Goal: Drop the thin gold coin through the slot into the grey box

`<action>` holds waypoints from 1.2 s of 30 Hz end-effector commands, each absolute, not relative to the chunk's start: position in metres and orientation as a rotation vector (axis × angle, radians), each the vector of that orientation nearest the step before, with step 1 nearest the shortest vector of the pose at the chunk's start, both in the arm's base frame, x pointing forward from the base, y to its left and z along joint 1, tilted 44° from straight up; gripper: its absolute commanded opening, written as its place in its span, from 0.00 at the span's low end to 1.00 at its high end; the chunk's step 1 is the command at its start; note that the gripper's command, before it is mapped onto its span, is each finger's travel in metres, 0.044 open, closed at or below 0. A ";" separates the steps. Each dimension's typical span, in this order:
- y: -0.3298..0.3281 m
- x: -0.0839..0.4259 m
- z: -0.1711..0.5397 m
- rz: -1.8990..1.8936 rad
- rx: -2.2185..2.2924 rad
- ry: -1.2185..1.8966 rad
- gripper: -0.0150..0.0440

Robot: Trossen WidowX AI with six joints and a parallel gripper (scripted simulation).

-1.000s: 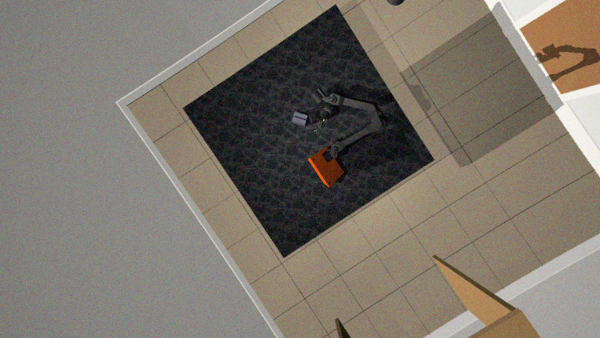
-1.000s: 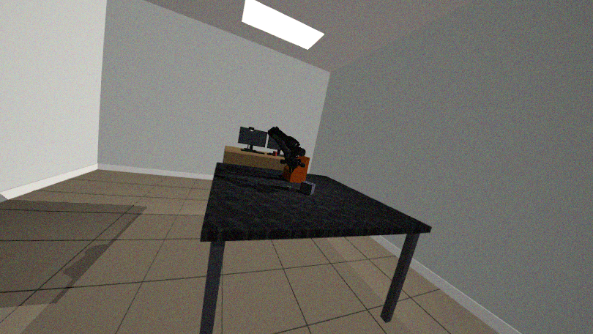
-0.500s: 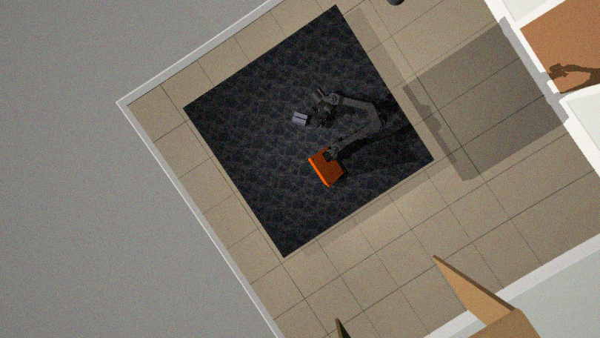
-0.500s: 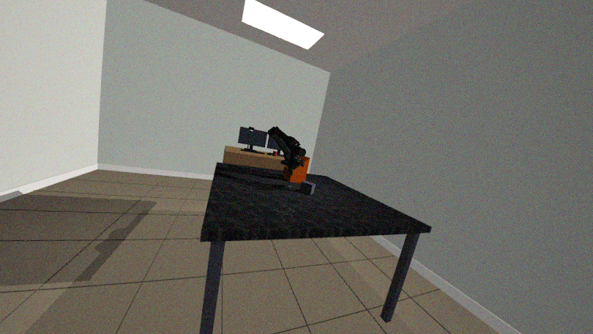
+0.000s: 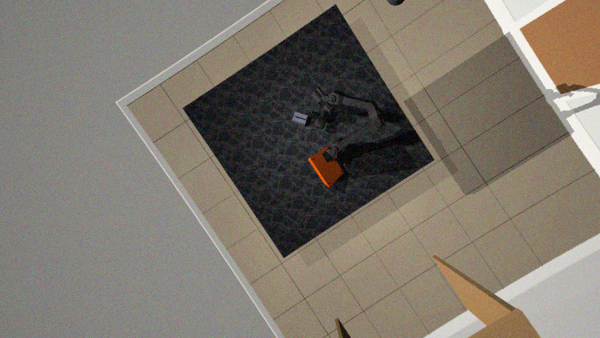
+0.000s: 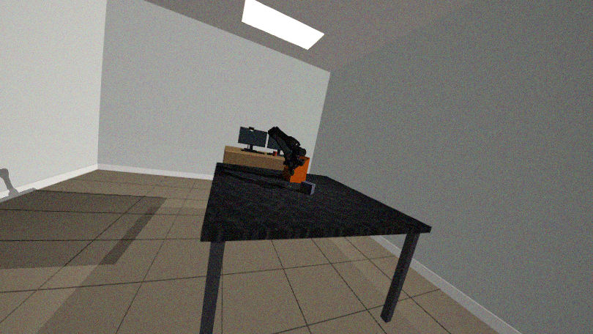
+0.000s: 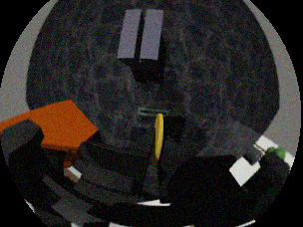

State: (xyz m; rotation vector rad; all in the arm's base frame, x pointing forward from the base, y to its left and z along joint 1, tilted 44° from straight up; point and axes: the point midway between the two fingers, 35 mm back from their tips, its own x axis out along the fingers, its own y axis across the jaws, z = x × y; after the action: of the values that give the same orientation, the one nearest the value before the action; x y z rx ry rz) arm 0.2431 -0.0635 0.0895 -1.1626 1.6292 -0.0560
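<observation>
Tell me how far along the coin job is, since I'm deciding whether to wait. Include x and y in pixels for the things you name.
Done: the gold coin (image 7: 159, 134) is out of its green holder (image 7: 147, 112), gripped edge-on.
In hand: the gripper (image 7: 155, 129) holds it, apparently short of the box (image 5: 299, 118) (image 6: 307, 187) (image 7: 130, 35).
Left: line up over the lid's slot, then release.

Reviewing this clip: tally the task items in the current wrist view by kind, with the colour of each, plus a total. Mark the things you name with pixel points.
Gold coin (image 7: 159, 133): 1, in the gripper (image 7: 155, 129)
Grey box with a slotted lid (image 7: 129, 34) (image 5: 298, 121) (image 6: 307, 187): 1
Green holder (image 7: 147, 112): 1
Total: 3
</observation>
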 end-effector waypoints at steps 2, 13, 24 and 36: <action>-0.063 0.243 0.090 -0.034 -1.186 1.636 0.25; -0.050 0.261 0.080 -0.031 -1.183 1.634 0.25; -0.034 0.278 0.068 -0.029 -1.181 1.633 0.25; -0.015 0.294 0.052 -0.028 -1.180 1.632 0.25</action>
State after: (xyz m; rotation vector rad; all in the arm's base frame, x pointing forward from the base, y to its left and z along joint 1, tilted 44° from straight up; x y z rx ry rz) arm 0.2880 -0.0227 0.0575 -1.1832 1.6376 -0.0297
